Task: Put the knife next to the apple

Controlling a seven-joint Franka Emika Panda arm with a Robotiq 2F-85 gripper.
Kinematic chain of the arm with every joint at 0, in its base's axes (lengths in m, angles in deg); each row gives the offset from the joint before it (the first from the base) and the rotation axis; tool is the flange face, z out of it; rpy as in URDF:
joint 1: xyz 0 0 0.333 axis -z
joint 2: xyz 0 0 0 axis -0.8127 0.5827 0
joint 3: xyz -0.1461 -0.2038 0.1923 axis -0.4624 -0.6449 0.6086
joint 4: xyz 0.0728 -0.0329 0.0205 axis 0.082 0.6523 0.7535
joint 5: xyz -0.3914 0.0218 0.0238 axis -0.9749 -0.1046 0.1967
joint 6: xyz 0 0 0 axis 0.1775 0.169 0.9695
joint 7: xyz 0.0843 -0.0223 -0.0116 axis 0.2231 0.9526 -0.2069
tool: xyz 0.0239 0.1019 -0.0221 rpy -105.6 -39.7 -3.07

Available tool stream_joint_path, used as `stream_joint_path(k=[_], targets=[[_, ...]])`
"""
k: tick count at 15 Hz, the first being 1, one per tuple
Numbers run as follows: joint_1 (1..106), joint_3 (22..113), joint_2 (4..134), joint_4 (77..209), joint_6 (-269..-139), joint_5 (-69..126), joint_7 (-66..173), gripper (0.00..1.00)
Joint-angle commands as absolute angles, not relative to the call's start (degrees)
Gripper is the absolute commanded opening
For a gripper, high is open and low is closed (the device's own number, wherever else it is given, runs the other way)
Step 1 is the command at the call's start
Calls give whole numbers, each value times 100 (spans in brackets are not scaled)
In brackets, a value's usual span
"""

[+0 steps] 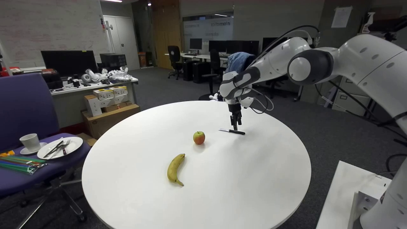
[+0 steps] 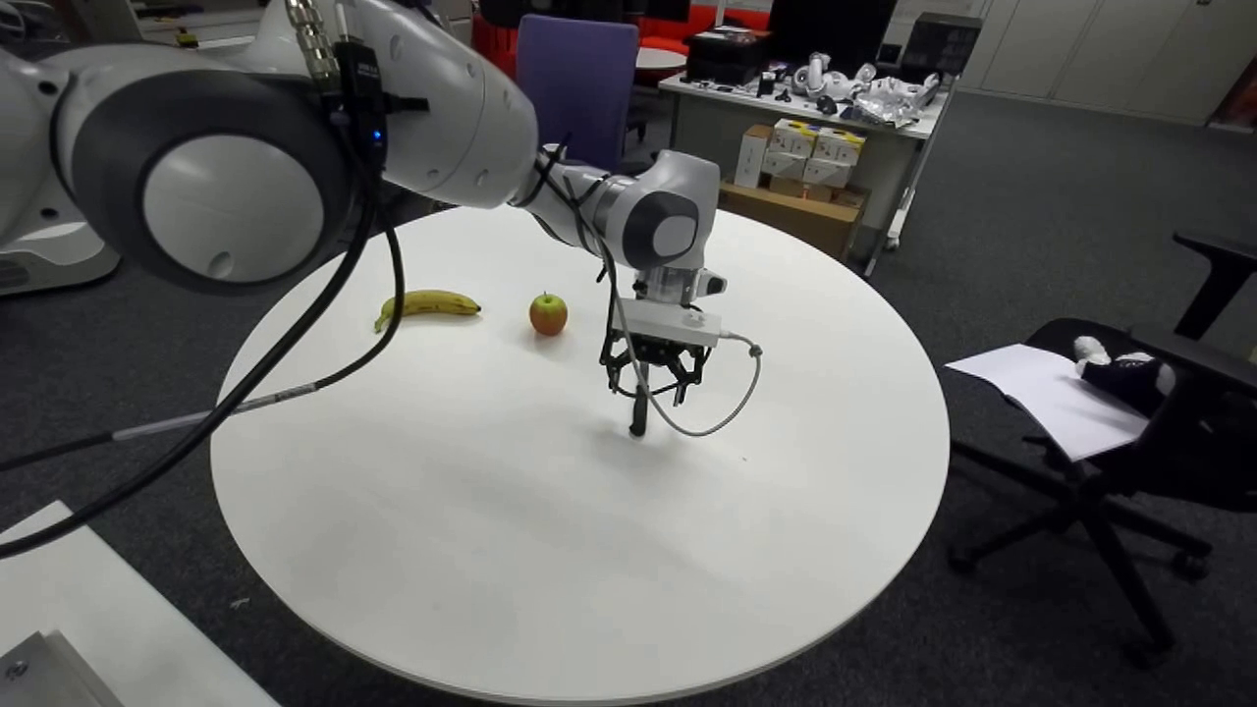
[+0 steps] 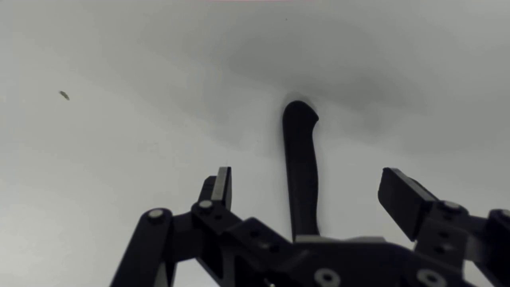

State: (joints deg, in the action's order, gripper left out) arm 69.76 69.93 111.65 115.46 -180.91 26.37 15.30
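Over there the tool (image 3: 306, 181) is gaping wide astride the knife (image 3: 301, 167), gripping nothing; in an exterior view, the knife is lying on the counter (image 1: 251, 178) to the right of the apple (image 1: 199, 137).

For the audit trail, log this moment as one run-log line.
gripper: open, astride knife; knife: on table, ungrasped; apple: on table, apart from knife; banana: on table; placement: pending
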Motion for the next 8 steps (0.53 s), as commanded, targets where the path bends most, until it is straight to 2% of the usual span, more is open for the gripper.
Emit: stream_joint_path(k=[1,8], targets=[[6957,6992,11321,11169,-17816,2586,1596,100],[6927,6984,11438,10989,-17685,2583,1620,100]])
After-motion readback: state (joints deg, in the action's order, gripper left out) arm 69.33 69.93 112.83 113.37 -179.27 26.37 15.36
